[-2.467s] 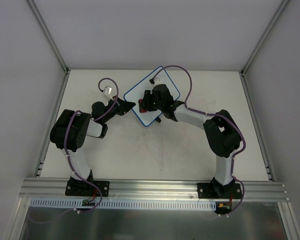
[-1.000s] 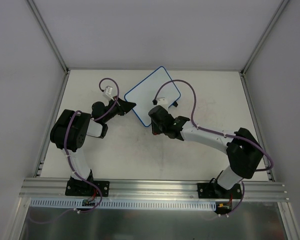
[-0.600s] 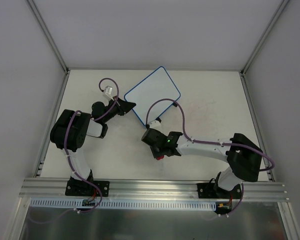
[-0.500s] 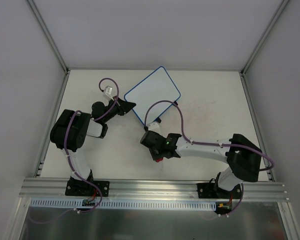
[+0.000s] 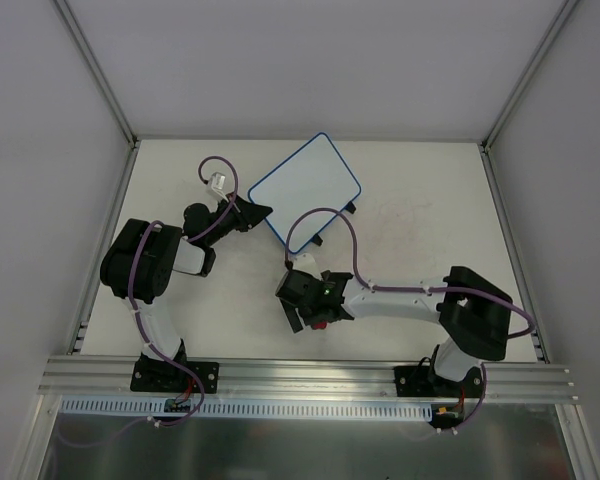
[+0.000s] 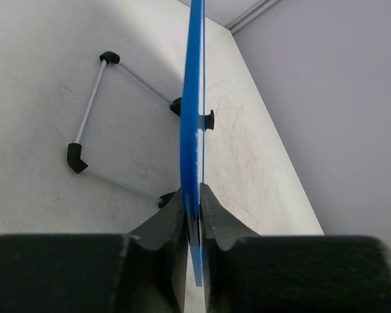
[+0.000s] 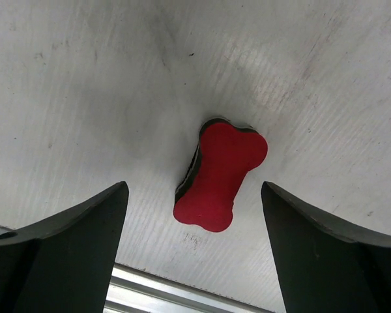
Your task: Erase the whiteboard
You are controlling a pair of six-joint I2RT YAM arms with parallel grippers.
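Swinging back from the whiteboard [image 5: 305, 190], the right gripper [image 7: 194, 195] has dropped the red eraser [image 7: 221, 173] on the near table [image 5: 230, 310], jaws spread wide over it. The left gripper [image 6: 192, 218] pinches the board's blue edge, steadying it at the table's far middle, apparently wiped clean.

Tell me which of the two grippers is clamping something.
The left gripper, shut on the edge of the blue-rimmed whiteboard; the right gripper hangs open over the red bone-shaped eraser.
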